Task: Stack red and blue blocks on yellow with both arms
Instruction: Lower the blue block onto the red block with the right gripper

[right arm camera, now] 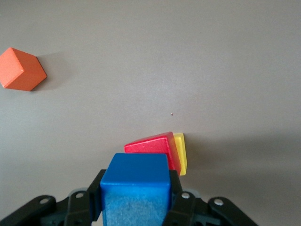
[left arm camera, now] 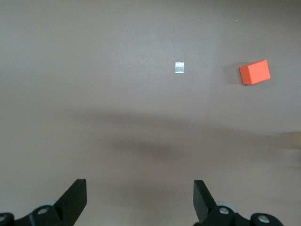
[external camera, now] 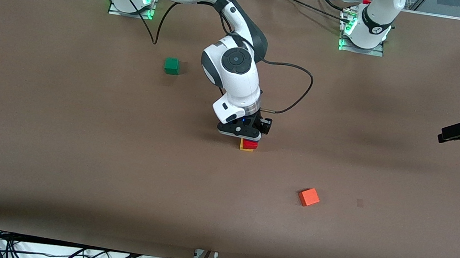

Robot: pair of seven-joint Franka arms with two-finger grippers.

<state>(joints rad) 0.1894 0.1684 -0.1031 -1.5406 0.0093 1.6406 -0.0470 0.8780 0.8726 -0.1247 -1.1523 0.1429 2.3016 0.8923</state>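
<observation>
The yellow cube [external camera: 246, 147] sits mid-table with the red cube [external camera: 250, 143] on top of it; both also show in the right wrist view, red [right arm camera: 153, 147] over yellow [right arm camera: 180, 153]. My right gripper [external camera: 243, 133] is just above this stack and is shut on the blue cube [right arm camera: 135, 188], which hangs over the red cube. In the front view the blue cube is hidden by the gripper. My left gripper [external camera: 449, 133] waits open and empty above the table at the left arm's end; its fingers [left arm camera: 75, 200] show bare table between them.
An orange cube [external camera: 309, 197] lies nearer the front camera than the stack, toward the left arm's end; it also shows in both wrist views [left arm camera: 254, 72] [right arm camera: 21, 69]. A green cube [external camera: 171, 66] lies toward the right arm's base. A black cable [external camera: 291, 106] trails by the right wrist.
</observation>
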